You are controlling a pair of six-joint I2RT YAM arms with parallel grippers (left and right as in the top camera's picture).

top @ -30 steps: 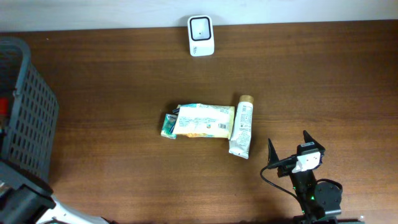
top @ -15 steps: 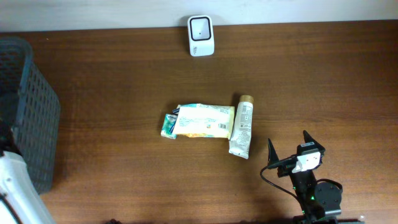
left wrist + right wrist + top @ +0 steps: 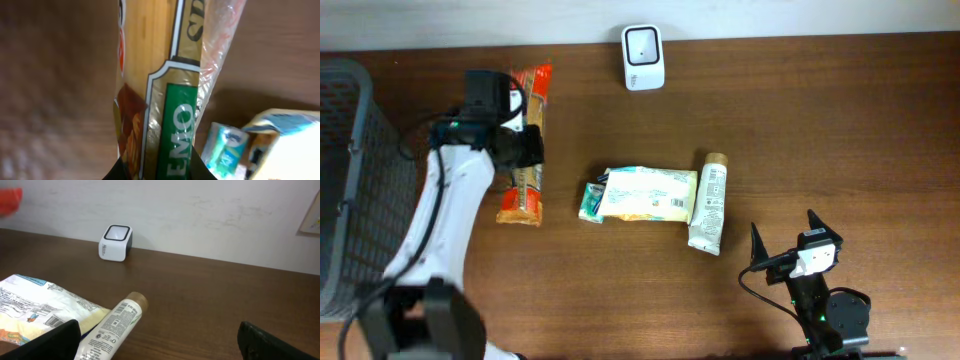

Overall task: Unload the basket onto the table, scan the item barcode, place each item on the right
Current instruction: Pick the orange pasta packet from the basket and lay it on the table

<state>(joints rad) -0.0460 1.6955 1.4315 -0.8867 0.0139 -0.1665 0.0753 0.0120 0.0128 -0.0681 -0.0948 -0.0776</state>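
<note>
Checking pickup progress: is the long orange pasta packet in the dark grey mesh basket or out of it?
Out. The left gripper holds the packet beside the basket, over the wooden table.

The long packet shows white letters "EMO" on a green panel, cut off at the view's edge, and above them dark letters beginning with "S", also cut off. Print on the white tube and the flat pouch is too small to read.
</note>
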